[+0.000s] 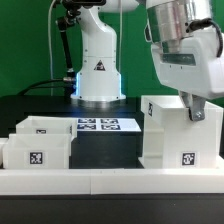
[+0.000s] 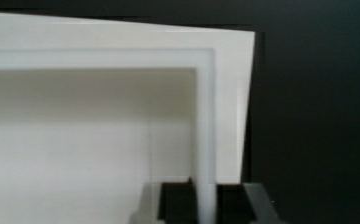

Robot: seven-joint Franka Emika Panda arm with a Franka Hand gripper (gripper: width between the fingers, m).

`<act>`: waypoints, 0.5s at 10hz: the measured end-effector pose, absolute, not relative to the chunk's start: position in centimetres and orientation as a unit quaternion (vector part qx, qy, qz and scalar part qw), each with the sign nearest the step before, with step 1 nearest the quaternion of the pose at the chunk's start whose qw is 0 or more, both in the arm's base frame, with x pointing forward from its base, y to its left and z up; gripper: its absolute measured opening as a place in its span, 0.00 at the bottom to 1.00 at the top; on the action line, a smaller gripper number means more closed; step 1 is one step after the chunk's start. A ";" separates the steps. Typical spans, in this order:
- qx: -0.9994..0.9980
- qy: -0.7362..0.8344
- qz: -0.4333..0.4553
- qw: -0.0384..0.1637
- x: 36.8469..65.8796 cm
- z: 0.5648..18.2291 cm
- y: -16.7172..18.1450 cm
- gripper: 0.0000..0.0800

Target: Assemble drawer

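Observation:
The drawer's tall white housing [image 1: 172,138] stands at the exterior view's right, with a square tag low on its front. My gripper [image 1: 193,112] comes down on the housing's top front edge. In the wrist view the housing [image 2: 106,120] fills the left part of the picture. My gripper [image 2: 212,192] has one dark finger [image 2: 173,203] on each side of the housing's thin upright wall and is shut on it. Two small open-top trays lie at the exterior view's left, one in front [image 1: 35,153] with a tag and one just behind it [image 1: 48,126].
The marker board [image 1: 108,125] lies flat in the middle, in front of the arm's white base [image 1: 98,75]. A long low white rail [image 1: 110,180] runs along the table's front edge. The table surface is black.

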State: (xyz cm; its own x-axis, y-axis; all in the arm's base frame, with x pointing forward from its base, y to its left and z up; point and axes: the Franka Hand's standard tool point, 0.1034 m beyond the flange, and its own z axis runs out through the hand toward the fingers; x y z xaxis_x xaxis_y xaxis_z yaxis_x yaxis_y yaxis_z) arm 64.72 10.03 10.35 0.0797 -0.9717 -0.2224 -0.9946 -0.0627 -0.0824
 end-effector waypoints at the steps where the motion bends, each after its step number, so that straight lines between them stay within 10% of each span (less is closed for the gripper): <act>1: -0.724 0.680 0.056 0.104 65.1 10.4 10.1 0.05; 5: -0.727 0.677 0.064 0.097 64.9 10.4 10.1 0.18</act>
State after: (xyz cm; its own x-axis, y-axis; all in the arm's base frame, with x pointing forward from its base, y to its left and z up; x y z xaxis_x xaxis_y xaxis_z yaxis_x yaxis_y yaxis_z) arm 64.92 10.13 10.36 0.0755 -0.9715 -0.2248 -0.9964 -0.0646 -0.0552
